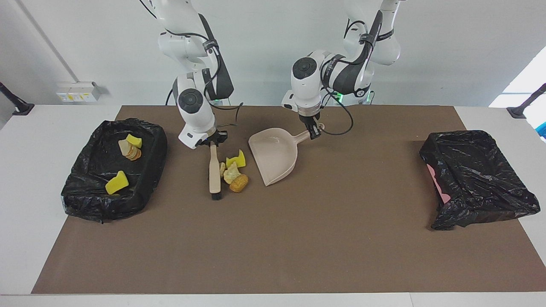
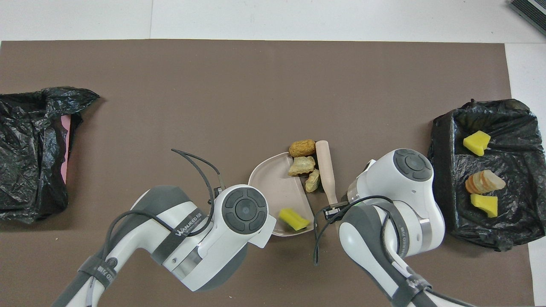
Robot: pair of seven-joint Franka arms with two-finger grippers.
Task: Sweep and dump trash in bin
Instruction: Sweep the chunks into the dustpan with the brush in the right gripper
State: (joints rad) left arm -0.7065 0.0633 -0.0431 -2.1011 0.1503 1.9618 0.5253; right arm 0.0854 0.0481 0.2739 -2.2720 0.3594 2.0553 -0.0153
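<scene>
brush [image 1: 214, 170]: clamped by its upper handle end in the right gripper [image 1: 212, 144], fingers closed on it; long axis running away from the robots, dark bristles down on the brown mat [image 1: 273, 247].
dustpan [image 1: 273, 154]: held by its handle in the left gripper [image 1: 315, 131], fingers closed on it; open mouth turned toward the right arm's end of the table, facing the brush.
trash [image 1: 233, 169]: small heap pressed between brush and dustpan mouth; touching the brush side, at the lip of the pan.
pieces: yellow sponge chunk [image 2: 294, 218] already inside the pan in the overhead view; two beige lumps [image 2: 302, 165] on the lip; brown cork piece [image 2: 302, 148] just outside the corner of the mouth farther from the robots.
key relation: heap lying from the brush toward the pan, across the brush's long axis; sideways push needed, toward the left arm's end.
nearer arm: right one, brush already against the heap.
risk, as judgement: cork piece probably slipping past the pan corner.
bins: black-lined tray [image 1: 113, 168] with earlier scraps at the right arm's end; another black-lined bin [image 1: 477, 177] at the left arm's end, well apart from the pan.
</scene>
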